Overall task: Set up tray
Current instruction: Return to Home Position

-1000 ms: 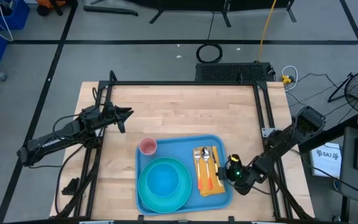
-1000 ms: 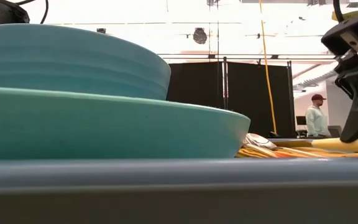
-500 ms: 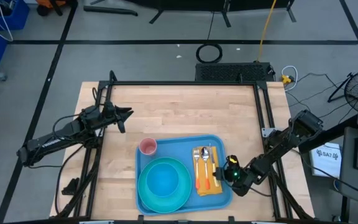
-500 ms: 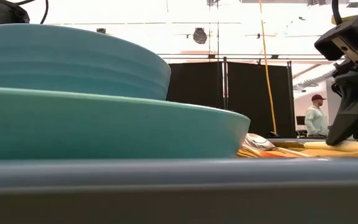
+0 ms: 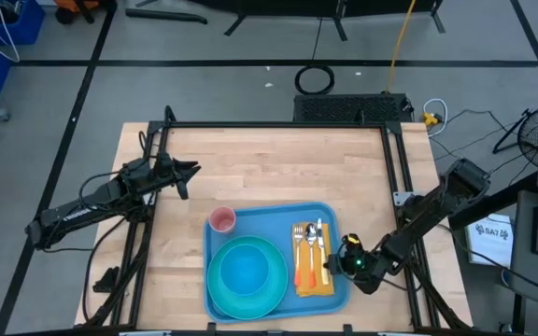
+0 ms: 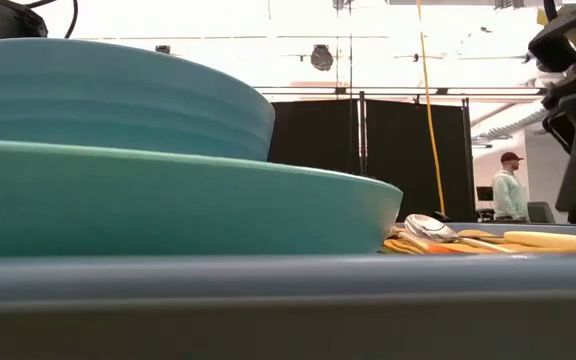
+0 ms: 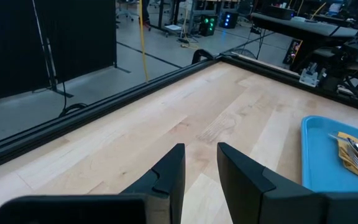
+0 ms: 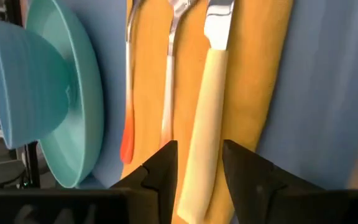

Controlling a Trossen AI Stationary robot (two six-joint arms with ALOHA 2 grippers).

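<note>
My left jaws hang slightly parted and empty over the bench (image 5: 278, 168), well apart from the tray (image 5: 260, 219) at its near edge. My right jaws, released, hover over the yellow knife (image 8: 205, 124) on the tray's right side.

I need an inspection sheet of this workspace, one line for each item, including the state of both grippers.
Surface: light wooden table, bare beyond the tray.
Job's things: large light-blue plastic tray at the near edge. It holds a round teal plate with a blue bowl, a small pink cup, and a yellow-orange napkin bearing an orange fork, orange spoon and yellow knife.
Clutter: nothing seen.
Grippers: right gripper open, hovers by the knife handle without holding it. Left gripper open, over the table's left side.
Cables: yellow cable hanging; black coil on the floor.
Surroundings: black curtains; a person far off.
</note>
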